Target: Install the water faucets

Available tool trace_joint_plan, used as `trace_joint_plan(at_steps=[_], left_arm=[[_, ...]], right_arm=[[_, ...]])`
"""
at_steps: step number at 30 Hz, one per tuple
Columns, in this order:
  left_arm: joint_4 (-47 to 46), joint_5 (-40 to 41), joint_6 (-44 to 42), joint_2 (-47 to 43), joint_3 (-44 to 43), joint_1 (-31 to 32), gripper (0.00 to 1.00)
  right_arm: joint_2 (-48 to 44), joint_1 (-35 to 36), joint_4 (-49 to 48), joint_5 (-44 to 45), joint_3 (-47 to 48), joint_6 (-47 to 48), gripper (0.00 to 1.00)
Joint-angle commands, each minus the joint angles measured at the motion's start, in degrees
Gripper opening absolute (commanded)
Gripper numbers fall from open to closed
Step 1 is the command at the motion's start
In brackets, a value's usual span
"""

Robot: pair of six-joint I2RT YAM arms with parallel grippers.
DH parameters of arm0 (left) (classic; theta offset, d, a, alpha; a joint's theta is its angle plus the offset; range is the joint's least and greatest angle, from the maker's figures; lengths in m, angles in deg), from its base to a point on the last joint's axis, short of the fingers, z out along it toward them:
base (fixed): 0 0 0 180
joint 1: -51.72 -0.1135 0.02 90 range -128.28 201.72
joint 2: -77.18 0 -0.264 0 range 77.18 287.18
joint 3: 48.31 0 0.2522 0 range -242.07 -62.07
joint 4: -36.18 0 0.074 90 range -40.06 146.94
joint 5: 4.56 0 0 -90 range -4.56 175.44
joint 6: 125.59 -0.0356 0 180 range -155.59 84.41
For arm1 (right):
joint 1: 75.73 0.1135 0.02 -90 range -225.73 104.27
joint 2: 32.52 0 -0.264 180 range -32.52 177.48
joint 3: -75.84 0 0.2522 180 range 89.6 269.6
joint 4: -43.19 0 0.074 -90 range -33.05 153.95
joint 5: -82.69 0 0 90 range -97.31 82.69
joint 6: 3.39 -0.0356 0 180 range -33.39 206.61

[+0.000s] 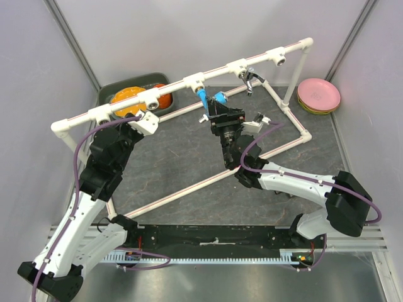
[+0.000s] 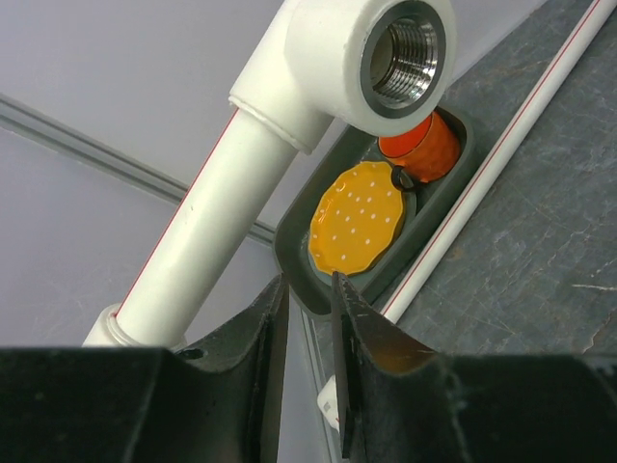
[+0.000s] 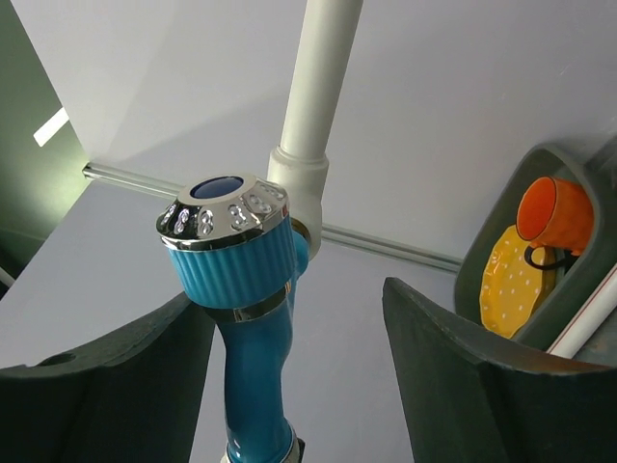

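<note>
**Top view.** The white pipe frame (image 1: pixel 173 85) stands on the worktop (image 1: pixel 189 157), with a row of tee sockets along its upper rail. The chrome faucet (image 1: pixel 252 78) hangs from one socket towards the right and appears seated. The blue faucet (image 1: pixel 203 99) hangs at the next socket to its left, and the right pincer (image 1: pixel 217 105) sits just below it. The left pincer (image 1: pixel 146 119) hovers by a socket further left. The remaining sockets on the rail appear empty. No loose faucet shows on the worktop.

**Left wrist view.** The left pincer (image 2: pixel 307 328) is narrow, with a slim gap between its fingers and nothing in it. Above it is an empty socket (image 2: pixel 405 58) with its bare metal thread showing. Beyond lies a dark tray (image 2: pixel 289 260) holding a yellow plate (image 2: pixel 357 217) and an orange cup (image 2: pixel 424 145).

**Right wrist view.** The blue faucet (image 3: pixel 236 260) stands between the fingers of the right pincer (image 3: pixel 308 299), its ribbed knob uppermost. The jaws are wide, with clear space on the knob's right side, so nothing is gripped. Behind the knob the faucet meets a white tee (image 3: pixel 299 178); how deep the thread sits is hidden.

**Progress.** Both faucets appear mounted. What is left is probably only confirming that the blue one is tight.
</note>
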Motion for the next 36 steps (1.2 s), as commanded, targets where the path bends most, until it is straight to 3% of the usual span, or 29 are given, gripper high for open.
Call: trace_joint_plan(at_steps=[1, 5, 14, 22, 26, 30, 32, 33, 36], left_arm=[[-0.71, -0.17, 2.04, -0.45, -0.04, -0.17, 0.31], [-0.71, -0.26, 2.04, -0.37, 0.05, -0.26, 0.31], [-0.79, -0.26, 2.04, -0.28, 0.05, -0.52, 0.31], [-0.79, -0.26, 2.04, -0.10, 0.14, -0.61, 0.31], [-0.88, -0.35, 1.96, 0.07, 0.05, -0.96, 0.31], [-0.79, -0.44, 2.13, 0.25, 0.05, -0.96, 0.31], [-0.88, -0.44, 2.22, 0.25, 0.05, -1.05, 0.31], [-0.88, -0.44, 2.22, 0.07, 0.05, -1.05, 0.31], [-0.79, -0.35, 2.13, 0.07, 0.14, -1.05, 0.31]], right_arm=[[-0.91, 0.06, 1.64, -1.76, -0.74, 4.79, 0.79], [-2.67, -0.02, 1.29, -4.66, -0.38, 11.11, 0.98], [-9.70, -0.02, 5.50, -7.29, -2.49, 21.31, 0.98], [-21.10, -0.02, 24.64, -15.12, -2.50, 38.43, 0.98], [-25.43, -0.02, 39.05, -22.22, 2.50, 56.51, 0.98], [-24.48, 0.06, 57.23, -23.30, 11.37, 81.96, 0.98], [-23.95, 0.15, 61.12, -23.12, 12.44, 90.53, 0.98], [-23.33, 0.32, 61.75, -22.60, 12.97, 99.10, 0.98], [-22.10, 1.29, 61.23, -19.35, 13.59, 109.52, 0.98]])
